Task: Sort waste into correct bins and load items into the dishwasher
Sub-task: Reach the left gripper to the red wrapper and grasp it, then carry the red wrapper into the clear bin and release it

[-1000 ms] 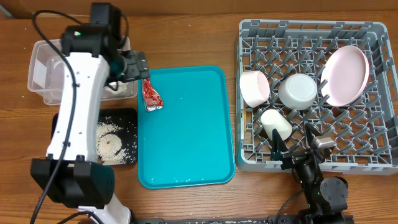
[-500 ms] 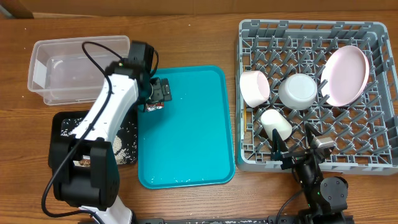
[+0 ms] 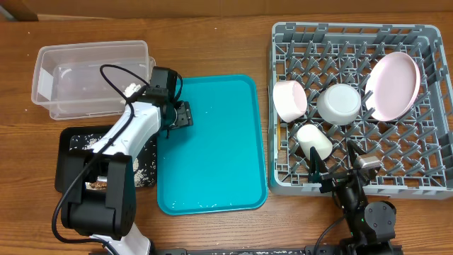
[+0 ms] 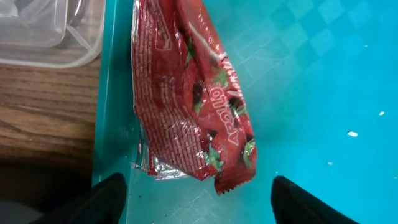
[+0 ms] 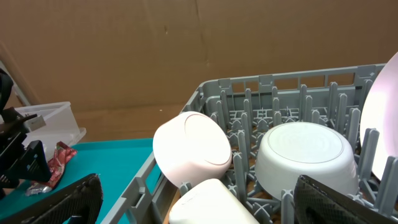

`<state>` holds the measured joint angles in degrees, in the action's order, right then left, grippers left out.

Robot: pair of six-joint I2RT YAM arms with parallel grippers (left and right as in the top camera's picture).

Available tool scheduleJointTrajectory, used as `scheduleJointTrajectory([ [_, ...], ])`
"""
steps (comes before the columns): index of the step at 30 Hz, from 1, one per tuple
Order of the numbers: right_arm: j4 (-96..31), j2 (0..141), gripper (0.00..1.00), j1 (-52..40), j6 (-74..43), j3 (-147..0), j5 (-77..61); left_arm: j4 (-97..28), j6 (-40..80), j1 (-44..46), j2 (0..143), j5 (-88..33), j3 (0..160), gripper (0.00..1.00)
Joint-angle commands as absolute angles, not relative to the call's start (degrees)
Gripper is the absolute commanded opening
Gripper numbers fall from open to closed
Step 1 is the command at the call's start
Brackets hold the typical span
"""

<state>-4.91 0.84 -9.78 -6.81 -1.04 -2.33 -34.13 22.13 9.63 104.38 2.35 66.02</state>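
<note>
The red foil wrapper (image 4: 193, 93) lies flat on the teal tray's left edge, just ahead of my left gripper (image 4: 199, 205), which is open and empty with a finger on each side. Overhead, the left gripper (image 3: 180, 115) hides the wrapper. The clear tub (image 3: 85, 78) holds a small white lump, maybe the tissue (image 3: 131, 89). The black tray (image 3: 71, 152) holds rice and brown scraps. The grey dish rack (image 3: 354, 185) holds the pink plate (image 3: 393, 85), white bowl (image 3: 343, 103), pinkish bowl (image 3: 290, 99) and white cup (image 3: 315, 142). My right gripper (image 3: 347, 172) is open at the rack's front. No chopsticks show.
The teal serving tray (image 3: 212, 163) lies between the bins and the rack. In the right wrist view the pinkish bowl (image 5: 193, 146), white bowl (image 5: 301, 152) and cup (image 5: 211, 202) stand close before the right gripper (image 5: 199, 211). A brown cardboard wall stands behind the table.
My left arm has come down over the red wrapper. The wrapper and the right arm have not moved.
</note>
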Motion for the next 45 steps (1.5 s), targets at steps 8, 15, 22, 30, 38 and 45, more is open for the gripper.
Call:
scheduleJointTrajectory([
  [8,-4.64,0.40,1.00,-9.58,-6.57,-0.47,-2.04,-31.33,21.58,9.41,109.01,-0.05,65.41,0.79],
  [15,-4.64,0.40,1.00,-9.58,-6.57,-0.47,-2.04,-36.32,21.61,9.30,108.97,-0.34,72.16,0.62],
  [22,-4.64,0.40,1.00,-9.58,-6.57,-0.47,-2.04,-50.81,19.90,9.30,108.97,-4.56,85.45,0.04],
  [30,-4.64,0.40,1.00,-9.58,-6.59,-0.47,-2.04,-62.37,19.70,7.92,108.97,0.40,100.49,0.04],
  [38,-4.64,0.40,1.00,-9.58,-6.57,-0.47,-2.07,-56.36,20.34,-0.10,109.97,4.89,100.12,0.04],
  [45,-4.64,0.40,1.00,-9.58,-6.57,-0.47,-2.04,-51.29,19.84,-7.29,112.57,0.84,100.12,0.05],
])
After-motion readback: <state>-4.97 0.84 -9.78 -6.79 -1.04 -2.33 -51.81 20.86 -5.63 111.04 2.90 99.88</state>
